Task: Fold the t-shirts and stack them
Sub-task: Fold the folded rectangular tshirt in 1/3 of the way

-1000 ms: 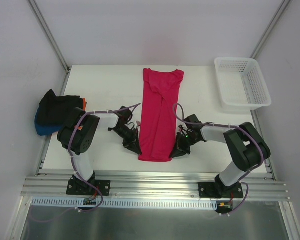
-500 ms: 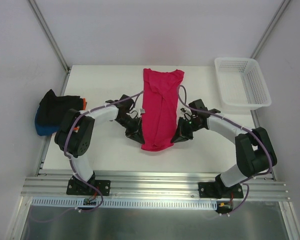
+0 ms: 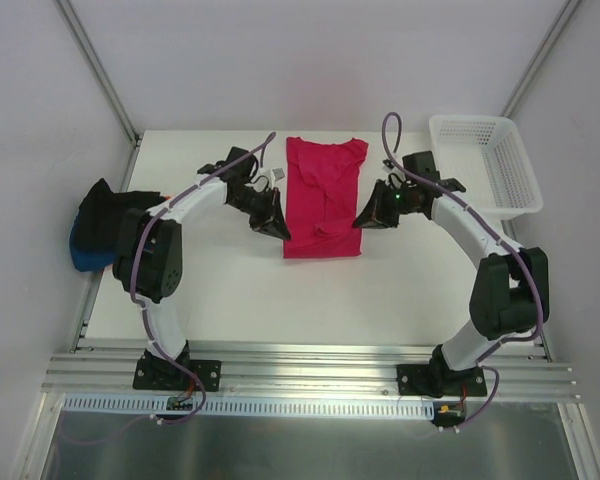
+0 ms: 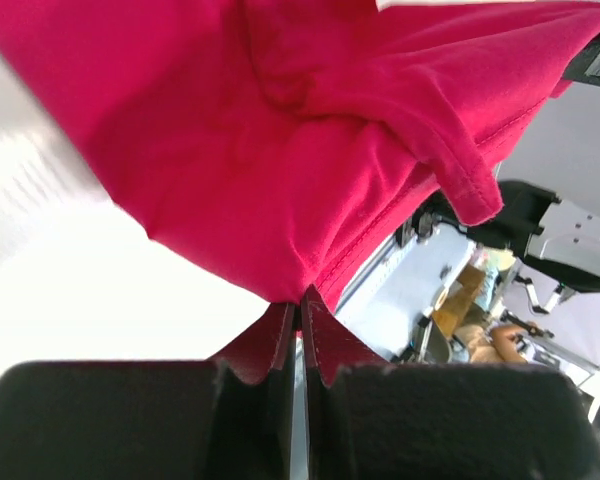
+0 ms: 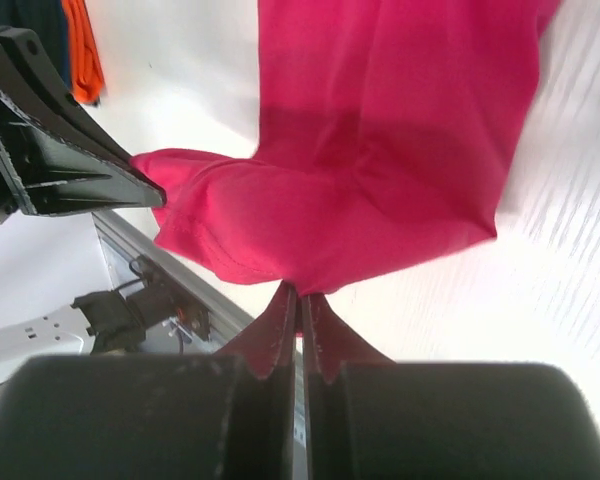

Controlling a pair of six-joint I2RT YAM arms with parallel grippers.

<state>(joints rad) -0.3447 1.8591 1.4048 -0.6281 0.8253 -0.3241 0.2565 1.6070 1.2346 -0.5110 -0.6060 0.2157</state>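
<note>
**Fig.** Crosswise fold of 1 t-shirt, read from the arm bases outward. On the white table (image 3: 220, 290), the crimson-pink t-shirt (image 3: 322, 205) lay at centre, its near part doubled over toward the collar. The left gripper (image 3: 273, 217) and right gripper (image 3: 365, 214) stood 1 at each side edge. Both wrist views showed each with its fingers pressed together on a pinch of the cloth's edge. The cloth sagged and creased between the 2 pinches. It was judged light, limp and not fragile, and unable to hold a shape unsupported. The 2 corners of the lifted edge were therefore the sensible hold, kept level and taut. At the left table edge sat the pile of black, blue and orange t-shirts (image 3: 105, 232). Farthest right stood the white mesh basket (image 3: 485, 165).
</note>
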